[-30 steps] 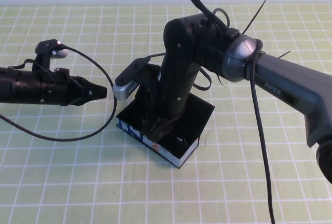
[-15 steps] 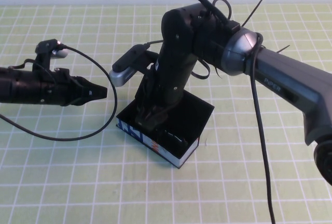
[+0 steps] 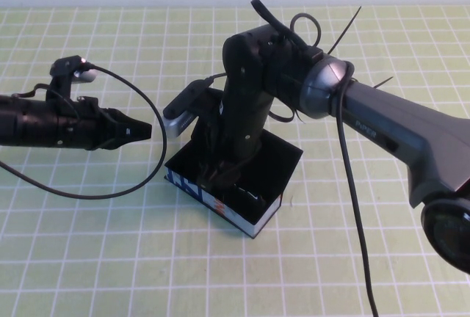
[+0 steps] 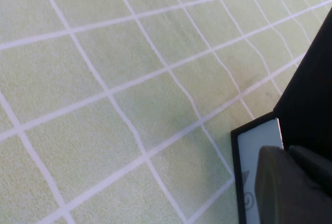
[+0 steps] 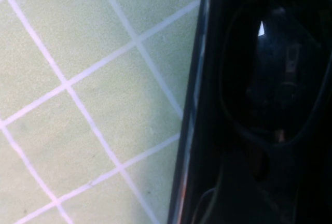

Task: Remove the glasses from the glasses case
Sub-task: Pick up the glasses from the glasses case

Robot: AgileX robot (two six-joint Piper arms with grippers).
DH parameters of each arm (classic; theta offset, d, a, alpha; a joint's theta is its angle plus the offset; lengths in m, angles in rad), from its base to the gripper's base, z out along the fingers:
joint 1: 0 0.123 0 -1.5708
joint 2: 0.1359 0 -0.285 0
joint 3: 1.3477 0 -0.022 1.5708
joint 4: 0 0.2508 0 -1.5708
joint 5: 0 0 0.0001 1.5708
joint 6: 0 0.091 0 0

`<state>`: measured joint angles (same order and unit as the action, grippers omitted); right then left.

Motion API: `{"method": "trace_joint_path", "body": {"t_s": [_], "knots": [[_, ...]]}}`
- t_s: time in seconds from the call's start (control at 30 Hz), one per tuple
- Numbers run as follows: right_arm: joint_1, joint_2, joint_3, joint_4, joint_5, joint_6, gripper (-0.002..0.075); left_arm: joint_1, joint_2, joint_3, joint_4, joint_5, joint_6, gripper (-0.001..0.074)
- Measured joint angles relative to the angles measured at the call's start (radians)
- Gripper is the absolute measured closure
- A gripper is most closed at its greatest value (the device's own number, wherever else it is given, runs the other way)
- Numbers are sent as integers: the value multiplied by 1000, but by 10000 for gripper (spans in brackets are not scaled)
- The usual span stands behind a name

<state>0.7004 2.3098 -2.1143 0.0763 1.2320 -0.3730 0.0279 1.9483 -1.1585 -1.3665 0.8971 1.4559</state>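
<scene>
The glasses case (image 3: pixel 273 157) is a black open box with a white-blue side panel, standing mid-table. My right gripper (image 3: pixel 220 174) reaches down inside the case at its left end, and the arm hides what it touches. In the right wrist view a dark lens of the glasses (image 5: pixel 275 79) lies inside the case, close beside the case wall (image 5: pixel 199 110). My left gripper (image 3: pixel 145 128) is shut and empty, hovering to the left of the case with a gap between them. In the left wrist view its fingers (image 4: pixel 290 187) are in front of the case's white panel (image 4: pixel 257 141).
The table is covered by a green mat with a white grid (image 3: pixel 88 258). A black cable (image 3: pixel 110 194) loops from the left arm down onto the mat. The right arm's cables (image 3: pixel 352 207) hang over the right side.
My right arm's wrist shifted slightly left over the case and dipped lower into it. The left arm and the case have not moved.
</scene>
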Motion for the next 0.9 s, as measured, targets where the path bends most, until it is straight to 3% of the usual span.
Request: {"method": "trace_joint_path", "body": {"t_s": [0.4, 0.8, 0.9], "knots": [[0, 10, 0, -2, 0, 0, 421, 0, 0, 0, 0, 0, 0, 739], [0, 25, -2, -4, 0, -2, 657, 0, 0, 0, 1, 0, -2, 739], [0, 21, -4, -6, 0, -2, 662, 0, 0, 0, 1, 8, -2, 739]]}}
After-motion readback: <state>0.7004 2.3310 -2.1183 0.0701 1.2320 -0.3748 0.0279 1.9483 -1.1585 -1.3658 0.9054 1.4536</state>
